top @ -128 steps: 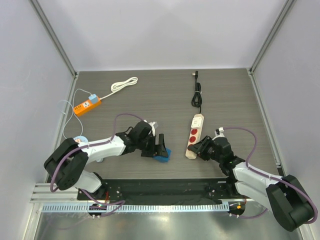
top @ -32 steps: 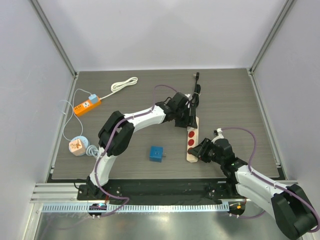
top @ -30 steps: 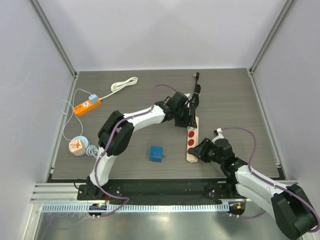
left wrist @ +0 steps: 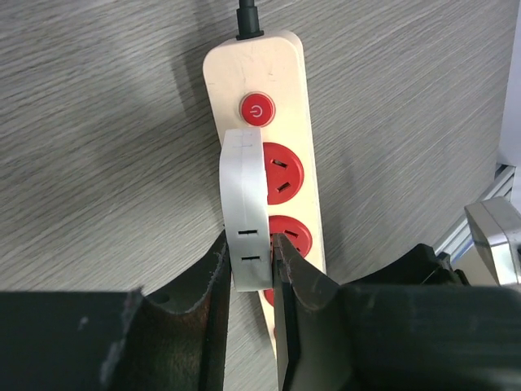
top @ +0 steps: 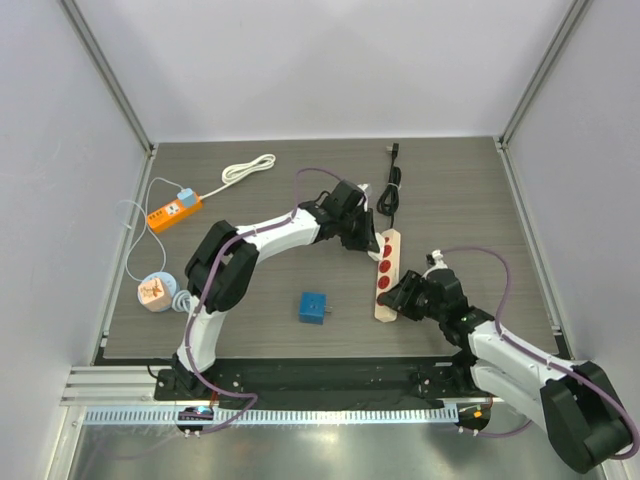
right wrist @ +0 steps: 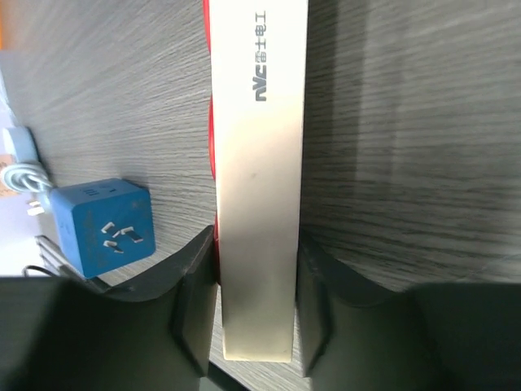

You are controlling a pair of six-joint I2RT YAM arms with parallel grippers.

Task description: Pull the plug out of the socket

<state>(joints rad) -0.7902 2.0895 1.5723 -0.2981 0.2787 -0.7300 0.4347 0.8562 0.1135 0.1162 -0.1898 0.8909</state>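
The socket is a cream power strip (top: 388, 278) with red outlets, lying right of centre. My left gripper (left wrist: 248, 244) is shut on a flat white plug (left wrist: 246, 204). It holds the plug just over the strip's (left wrist: 269, 106) left edge, and the red outlets behind it show their empty slots. From above, the left gripper (top: 364, 238) sits beside the strip's far end. My right gripper (right wrist: 256, 244) is shut on the strip's near end (right wrist: 259, 163), one finger on the outlet face, the other on the underside. It shows from above as the right gripper (top: 396, 300).
A blue cube adapter (top: 315, 307) lies left of the strip and shows near the right wrist as the cube adapter (right wrist: 102, 224). The strip's black cable (top: 395, 185) runs to the back. An orange power strip (top: 175, 211), a white cord (top: 250, 168) and a round reel (top: 153, 290) sit at the left.
The left gripper has shut on the white plug and drawn it a little to the left, off the strip's outlets. The strip's far end now shows. The right gripper has kept its hold.
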